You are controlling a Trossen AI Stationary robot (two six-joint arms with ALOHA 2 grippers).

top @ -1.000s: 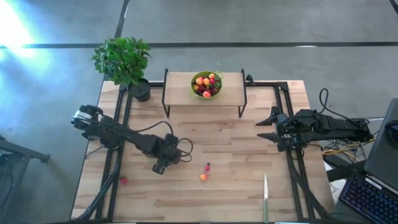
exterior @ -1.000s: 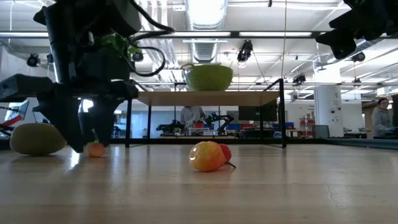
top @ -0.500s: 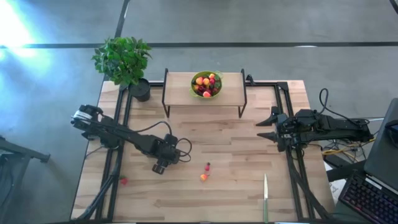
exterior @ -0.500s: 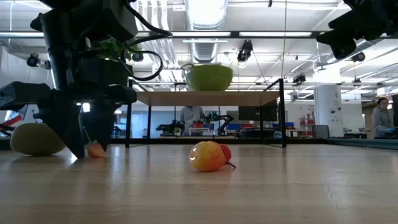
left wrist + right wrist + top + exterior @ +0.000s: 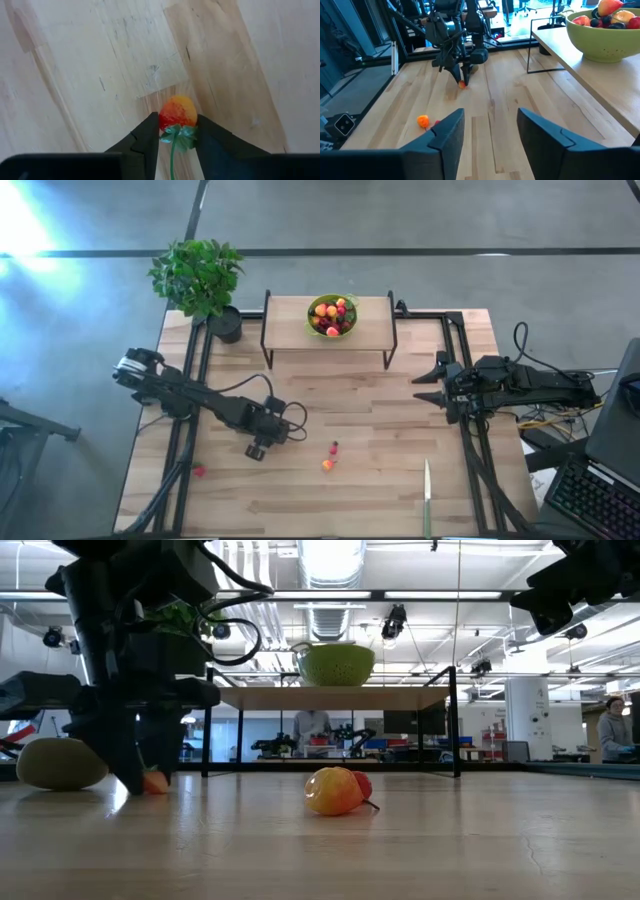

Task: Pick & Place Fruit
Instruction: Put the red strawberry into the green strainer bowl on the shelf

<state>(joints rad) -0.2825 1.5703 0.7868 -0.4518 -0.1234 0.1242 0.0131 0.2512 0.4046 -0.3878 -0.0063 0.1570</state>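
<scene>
Down at the tabletop (image 5: 370,410), the left gripper (image 5: 176,134) stands with its tips on the wood, and its jaws have a small red-and-orange strawberry (image 5: 177,112) between them: the berry sits right in the gap, green stem running back into the gripper along its own line, and the two fingers (image 5: 148,131) look to be touching it on either side, narrowed around it. From above, that gripper (image 5: 257,446) is at the left-middle of the tabletop, so the left arm is plainly the nearer one for this fruit. Just beside it to the right lie an orange fruit (image 5: 327,465) and a small red one (image 5: 334,447), close together and clear of the jaws. A red berry (image 5: 198,471) sits apart near the left edge, and a brown kiwi (image 5: 60,762) rests behind the left arm in the low view. A knife (image 5: 427,490) lies near the front right. The right gripper (image 5: 432,384) waits over the right side, jaws partly open and empty. Farther back, a raised shelf (image 5: 290,320) carries the green bowl (image 5: 318,327) already holding fruit; its front rail is what a lift toward the bowl would have to clear. A potted plant (image 5: 198,280) stands at the far left corner.
</scene>
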